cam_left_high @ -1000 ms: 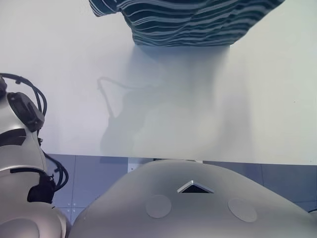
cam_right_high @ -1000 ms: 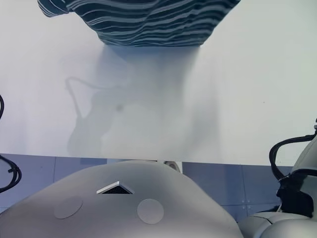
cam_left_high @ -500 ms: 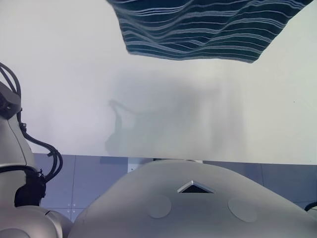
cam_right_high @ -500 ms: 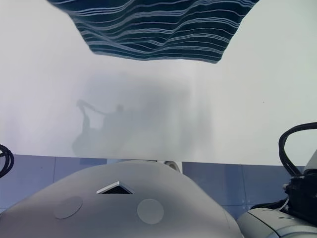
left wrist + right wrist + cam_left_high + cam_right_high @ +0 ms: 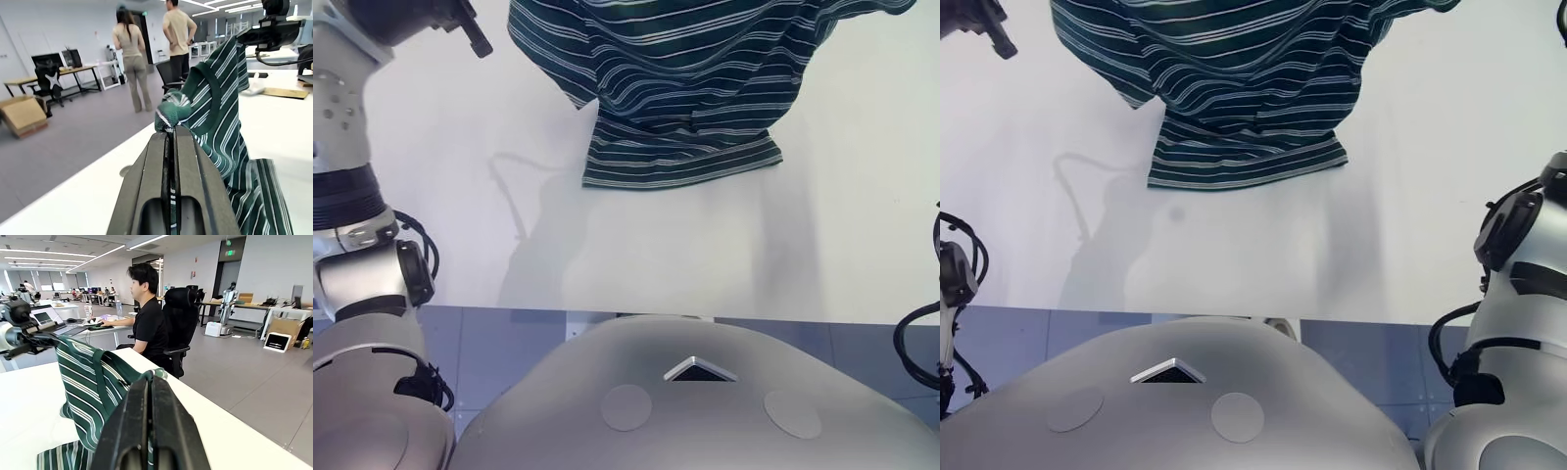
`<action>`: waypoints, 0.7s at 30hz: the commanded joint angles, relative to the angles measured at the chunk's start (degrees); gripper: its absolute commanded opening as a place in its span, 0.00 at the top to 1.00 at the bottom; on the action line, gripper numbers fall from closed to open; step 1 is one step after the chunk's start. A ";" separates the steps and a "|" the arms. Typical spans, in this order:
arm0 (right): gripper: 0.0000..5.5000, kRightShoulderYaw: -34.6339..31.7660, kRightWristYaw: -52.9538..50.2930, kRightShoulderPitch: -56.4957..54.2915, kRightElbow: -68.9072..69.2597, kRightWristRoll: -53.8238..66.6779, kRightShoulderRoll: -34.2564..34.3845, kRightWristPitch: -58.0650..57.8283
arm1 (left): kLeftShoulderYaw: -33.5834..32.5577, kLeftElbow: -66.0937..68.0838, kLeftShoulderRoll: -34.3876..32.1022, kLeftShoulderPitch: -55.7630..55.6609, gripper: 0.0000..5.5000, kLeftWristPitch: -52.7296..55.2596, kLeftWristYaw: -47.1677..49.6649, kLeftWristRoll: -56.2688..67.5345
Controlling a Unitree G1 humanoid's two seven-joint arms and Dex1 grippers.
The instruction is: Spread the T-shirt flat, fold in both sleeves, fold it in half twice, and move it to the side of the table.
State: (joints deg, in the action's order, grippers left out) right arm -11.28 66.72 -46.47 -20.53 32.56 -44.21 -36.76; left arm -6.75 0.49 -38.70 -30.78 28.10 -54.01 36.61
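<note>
Both arms have the T-shirt (image 5: 685, 108) up in the air at the far middle of the table (image 5: 842, 245). The left gripper (image 5: 172, 128) is pinched tight on a bunched bit of fabric just beside the collar (image 5: 201, 73), fingers pressed together with cloth poking out between them. The right gripper (image 5: 149, 377) is clamped the same way on the other side of the neck opening. So it's hanging from two points up top, and the hem (image 5: 680, 174) end has landed on the tabletop and lies there a bit rumpled, nearer the robot than the rest.

Handling-wise, I'd say this thing is about as floppy as it gets. Thin striped knit, very light, zero stiffness, so it sags between the two pinch points and folds over itself wherever it touches down. Not fragile, but it'll stretch if tugged unevenly. The cloth looks grippy enough on the table that the hem should stay put while the top gets laid away from it.

Best places to hold, as I see it: the shoulders either side of the collar, evenly spaced, with a decent bite of fabric. Too small a pinch and it could slide out. For the sleeves, grab at the cuff edge.
</note>
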 commanded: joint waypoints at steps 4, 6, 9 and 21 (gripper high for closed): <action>0.99 3.89 -5.49 -3.39 -13.42 -7.79 6.63 9.76 | 5.49 14.63 8.68 -6.38 1.00 -8.50 1.07 -9.13; 0.99 5.64 -8.71 -6.24 -20.69 -11.93 8.81 14.59 | 6.35 21.75 11.96 -9.76 1.00 -11.55 2.33 -11.76; 0.99 11.21 -13.95 -8.85 -33.20 -21.05 12.34 22.88 | 6.71 37.07 15.81 -15.44 1.00 -16.63 5.97 -16.48; 0.83 13.41 -41.15 -14.46 -54.33 -34.88 25.96 45.95 | 4.20 73.49 23.79 -26.30 0.81 -30.76 23.49 -28.50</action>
State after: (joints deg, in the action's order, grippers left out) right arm 2.38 27.35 -59.32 -74.02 -0.72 -18.41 7.61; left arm -0.48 73.55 -15.05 -54.96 -0.69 -32.24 7.77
